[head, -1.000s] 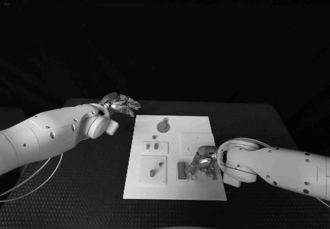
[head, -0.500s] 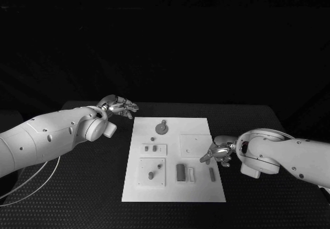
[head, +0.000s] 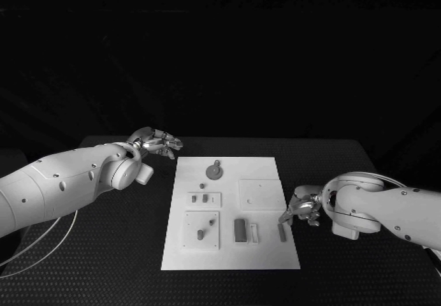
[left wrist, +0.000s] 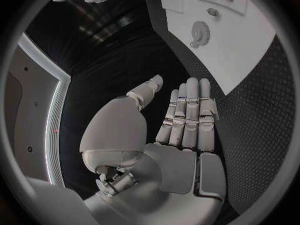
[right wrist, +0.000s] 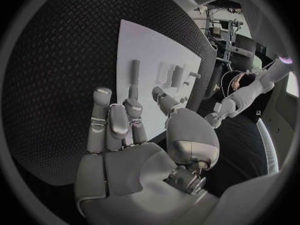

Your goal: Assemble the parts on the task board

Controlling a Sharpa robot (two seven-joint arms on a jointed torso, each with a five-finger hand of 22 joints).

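The white task board [head: 266, 255] lies mid-table. On it are a gear [head: 215, 169] at the far end, small blocks [head: 197, 198] and pegs [head: 212, 222] on the left, and near the front a dark bar [head: 241, 229] beside a white bar [head: 255, 233]. Another dark bar [head: 283, 231] lies loose by the right edge. My right hand [head: 303, 207] hovers just off that edge, fingers apart and holding nothing; in the right wrist view the right hand [right wrist: 119, 130] points at that bar [right wrist: 134, 72]. My left hand [head: 156, 141] hangs beyond the board's far left corner, fingers straight [left wrist: 187, 125], holding nothing.
The black table [head: 349, 172] runs on around the board on both sides. A pale cable [head: 55, 233] loops under my left arm at the table's left side. The left wrist view shows the board [left wrist: 244, 40] with the gear [left wrist: 200, 33] ahead of the palm.
My right hand has drawn back to the right, off the board's front right part, and the dark bar by the right edge lies uncovered. The left hand has hardly moved.
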